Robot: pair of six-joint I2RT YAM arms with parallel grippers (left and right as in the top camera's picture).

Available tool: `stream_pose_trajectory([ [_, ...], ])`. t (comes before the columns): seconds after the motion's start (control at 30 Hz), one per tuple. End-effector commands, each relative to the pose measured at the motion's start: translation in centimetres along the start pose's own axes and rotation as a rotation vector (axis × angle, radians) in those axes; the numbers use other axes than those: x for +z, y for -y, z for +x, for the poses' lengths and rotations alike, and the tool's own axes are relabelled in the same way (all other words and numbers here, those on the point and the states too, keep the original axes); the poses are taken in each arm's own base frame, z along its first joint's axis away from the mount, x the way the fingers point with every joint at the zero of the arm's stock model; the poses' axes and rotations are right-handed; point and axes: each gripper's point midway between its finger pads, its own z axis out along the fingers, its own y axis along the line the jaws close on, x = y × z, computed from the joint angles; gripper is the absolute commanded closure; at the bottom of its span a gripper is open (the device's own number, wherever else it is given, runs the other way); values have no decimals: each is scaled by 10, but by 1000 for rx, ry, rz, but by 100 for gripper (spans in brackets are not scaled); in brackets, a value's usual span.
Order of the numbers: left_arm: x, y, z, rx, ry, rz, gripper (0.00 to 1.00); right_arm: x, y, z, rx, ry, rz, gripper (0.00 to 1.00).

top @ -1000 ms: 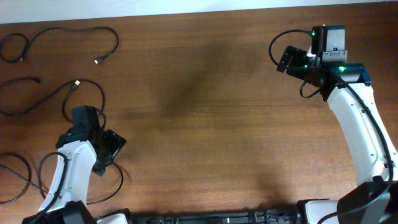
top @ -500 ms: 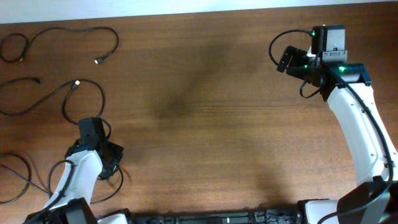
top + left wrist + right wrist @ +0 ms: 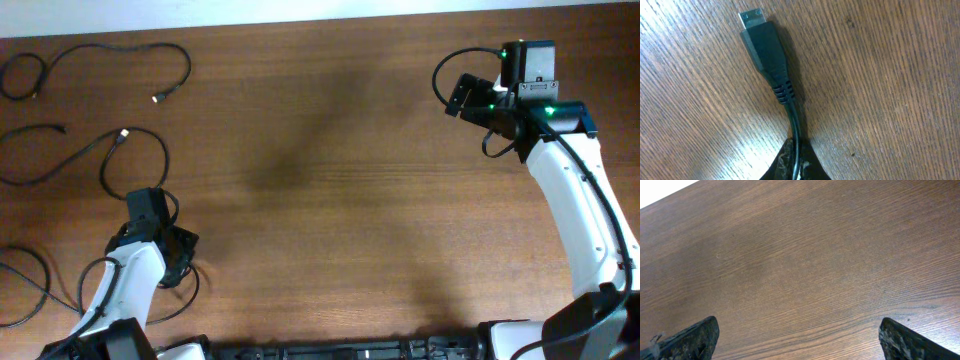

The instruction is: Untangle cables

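Overhead, far left of the counter [image 3: 330,180]: three thin black cables lie apart from one another, none crossing.
- Top cable [image 3: 120,47] sits at 10 o'clock. It has a small loop at its left end, and a pale tip curls back under at its right end.
- Middle cable [image 3: 90,155] sits at 9 o'clock. It runs wavy, then closes into a round loop, with the pale tip aimed toward 1 o'clock.
- Lower cable [image 3: 30,285] sits at 8 o'clock, partly cut off by the frame edge.

The left arm [image 3: 125,275] is at 7 o'clock, just right of the lower cable, with its head beside the bottom of the middle cable's loop.

Left wrist view: the left fingers [image 3: 792,167] are together, clamped on a cord [image 3: 796,120] just behind its plug [image 3: 765,47]. The plug lies flat on the wood with its metallic tip toward 11 o'clock. I cannot tell from the overhead view which of the three cables this is.

The right arm [image 3: 575,190] is at 2 o'clock. The right fingers [image 3: 463,95] are spread wide with only wood grain between them, well apart from every cable.
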Motion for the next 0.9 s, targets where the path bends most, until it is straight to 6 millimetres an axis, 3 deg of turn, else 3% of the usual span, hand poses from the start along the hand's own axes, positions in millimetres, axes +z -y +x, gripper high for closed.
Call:
stream_pose_trajectory([
  [0.0, 3, -1, -10, -6, 63, -6, 97, 0, 0, -1, 10, 2, -1, 1],
  [0.03, 3, 1, -10, -7, 61, 3, 87, 0, 0, -1, 10, 2, -1, 1],
  [0.07, 4, -1, -6, -4, 45, -2, 46, 0, 0, -1, 10, 2, -1, 1],
  [0.2, 3, -17, 7, 8, -11, -70, 43, 0, 0, -1, 10, 2, -1, 1],
  [0.23, 3, -18, 8, 9, -13, -73, 43, 0, 0, -1, 10, 2, -1, 1],
  [0.27, 3, -18, 8, 9, -14, -73, 52, 0, 0, -1, 10, 2, -1, 1],
  [0.4, 10, -17, 10, 6, -6, -53, 100, 0, 0, -1, 10, 2, -1, 1],
  [0.53, 11, 1, -5, -37, 60, 29, 100, 0, 0, -1, 10, 2, -1, 1],
  [0.67, 6, 26, -41, -145, 171, 159, 100, 0, 0, -1, 10, 2, -1, 0],
  [0.87, -3, 1, -113, -372, 336, 228, 100, 0, 0, -1, 10, 2, -1, 1],
])
